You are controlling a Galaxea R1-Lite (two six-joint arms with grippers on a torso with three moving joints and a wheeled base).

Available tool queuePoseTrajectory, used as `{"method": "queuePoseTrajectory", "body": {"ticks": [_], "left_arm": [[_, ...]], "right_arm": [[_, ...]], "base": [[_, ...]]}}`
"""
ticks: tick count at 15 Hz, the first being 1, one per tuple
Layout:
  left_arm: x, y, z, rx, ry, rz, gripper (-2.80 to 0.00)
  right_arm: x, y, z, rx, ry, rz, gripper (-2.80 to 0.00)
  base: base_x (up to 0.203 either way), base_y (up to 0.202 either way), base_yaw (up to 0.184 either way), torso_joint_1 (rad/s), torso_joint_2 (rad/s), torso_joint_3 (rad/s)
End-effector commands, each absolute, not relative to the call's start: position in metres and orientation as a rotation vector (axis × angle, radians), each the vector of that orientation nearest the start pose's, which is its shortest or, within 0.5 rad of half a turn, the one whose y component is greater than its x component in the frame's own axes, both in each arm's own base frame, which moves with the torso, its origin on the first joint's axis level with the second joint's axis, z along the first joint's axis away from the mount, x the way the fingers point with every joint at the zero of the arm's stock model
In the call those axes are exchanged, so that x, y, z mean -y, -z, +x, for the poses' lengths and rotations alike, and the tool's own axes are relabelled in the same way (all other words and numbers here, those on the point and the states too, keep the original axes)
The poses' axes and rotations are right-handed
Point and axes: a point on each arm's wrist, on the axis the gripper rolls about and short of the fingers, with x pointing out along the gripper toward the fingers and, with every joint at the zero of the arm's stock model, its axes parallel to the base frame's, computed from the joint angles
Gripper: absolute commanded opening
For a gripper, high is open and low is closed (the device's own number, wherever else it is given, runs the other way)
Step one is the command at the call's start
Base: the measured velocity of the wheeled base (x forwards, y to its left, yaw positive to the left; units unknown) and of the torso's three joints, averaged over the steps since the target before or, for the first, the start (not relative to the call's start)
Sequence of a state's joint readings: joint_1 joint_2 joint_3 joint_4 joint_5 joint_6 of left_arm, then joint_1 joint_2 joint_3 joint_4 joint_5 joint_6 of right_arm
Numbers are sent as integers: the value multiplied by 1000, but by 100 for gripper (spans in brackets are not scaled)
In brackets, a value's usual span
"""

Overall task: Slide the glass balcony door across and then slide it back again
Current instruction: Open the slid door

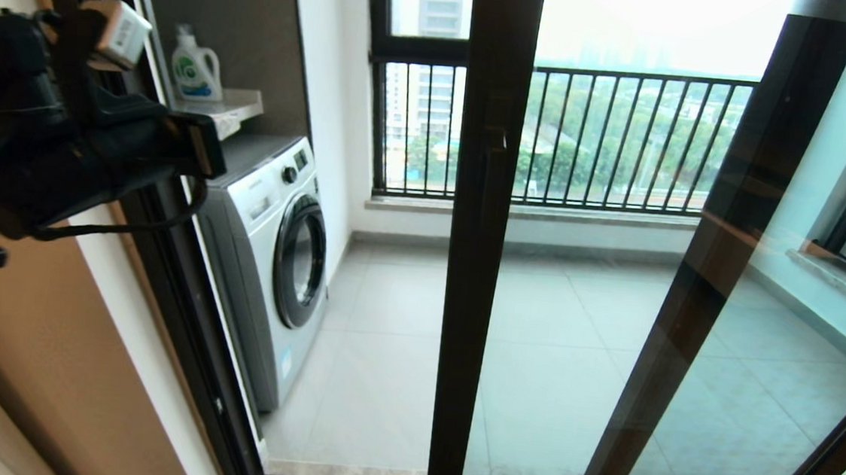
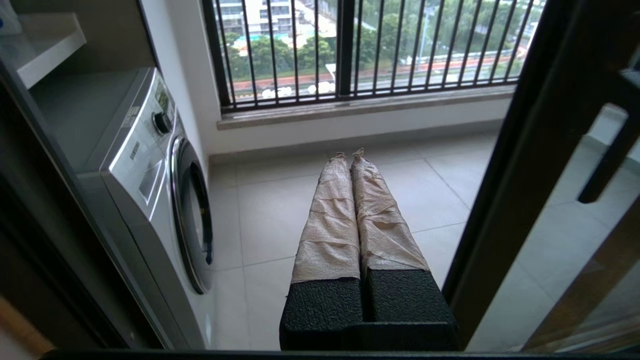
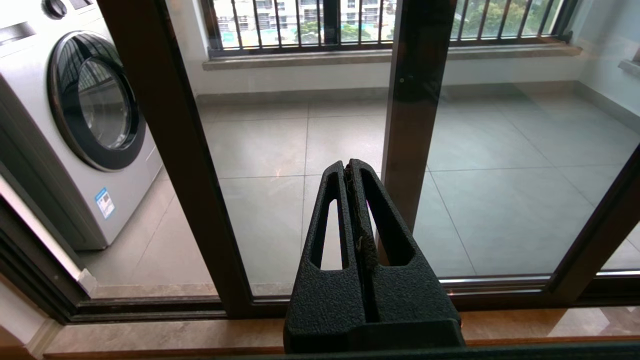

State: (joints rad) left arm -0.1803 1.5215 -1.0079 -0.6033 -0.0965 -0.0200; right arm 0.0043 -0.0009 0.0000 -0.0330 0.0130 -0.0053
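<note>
Glass balcony door (image 1: 482, 272) partly slid across; leading dark brown stile upright, well right of washing machine (image 1: 270, 256), open gap between the two. Small dark handle (image 1: 491, 175) on that stile, facing the room. Second dark-framed glass panel (image 1: 724, 254) behind, further from washing machine, overlapping the door glass.

Left gripper (image 2: 347, 155) raised in the open gap, between washing machine (image 2: 150, 175) and door stile (image 2: 520, 165); tape-wrapped fingers (image 2: 330, 215) pressed together, nothing held, touching nothing. In head view, left arm (image 1: 38, 139) up high, just beside washing machine's near side, fingertips hidden.

Right gripper (image 3: 350, 170) low, room side of the door, away from washing machine (image 3: 75, 125), pointing at glass (image 3: 310, 150) near the bottom rail; jaws closed, empty, not touching glass or frame. Not visible in head view.

Detergent bottle (image 1: 196, 69) on shelf (image 1: 233, 105) above washing machine. Black railing bars (image 1: 627, 140) across window beyond, past washing machine.
</note>
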Motion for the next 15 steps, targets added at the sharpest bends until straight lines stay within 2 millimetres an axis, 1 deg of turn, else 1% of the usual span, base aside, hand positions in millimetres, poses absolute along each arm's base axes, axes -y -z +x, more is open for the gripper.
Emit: {"method": "queuePoseTrajectory", "body": {"ticks": [1,3,6,8,10,11,12,14,15], "left_arm": [[32,-325,166,241,317,-58,-280],[21,-323,101,236,360,-104,-280],[7,-308,15,250,386,-140,-280],[0,-291,-32,282,368,-141,-280],[0,-268,-71,303,306,-98,-280],[1,-256,-87,328,284,-76,-280],[3,-238,-94,327,265,-59,-280],[4,-192,-83,237,240,-21,-280],[4,-166,-69,158,211,6,-280]], "right_arm": [[0,-76,-22,22,-18,-5,-280],[0,-76,-22,22,-18,-6,-280],[0,-76,-22,22,-18,-6,-280],[0,-76,-22,22,-18,-6,-280],[0,-76,-22,22,-18,-5,-280],[0,-76,-22,22,-18,-5,-280],[0,-76,-22,22,-18,-5,-280],[0,-76,-22,22,-18,-5,-280],[0,-76,-22,22,-18,-5,-280]], "base": [[0,0,0,0,0,0],[0,0,0,0,0,0],[0,0,0,0,0,0],[0,0,0,0,0,0],[0,0,0,0,0,0],[0,0,0,0,0,0],[0,0,0,0,0,0],[0,0,0,0,0,0],[0,0,0,0,0,0]]}}
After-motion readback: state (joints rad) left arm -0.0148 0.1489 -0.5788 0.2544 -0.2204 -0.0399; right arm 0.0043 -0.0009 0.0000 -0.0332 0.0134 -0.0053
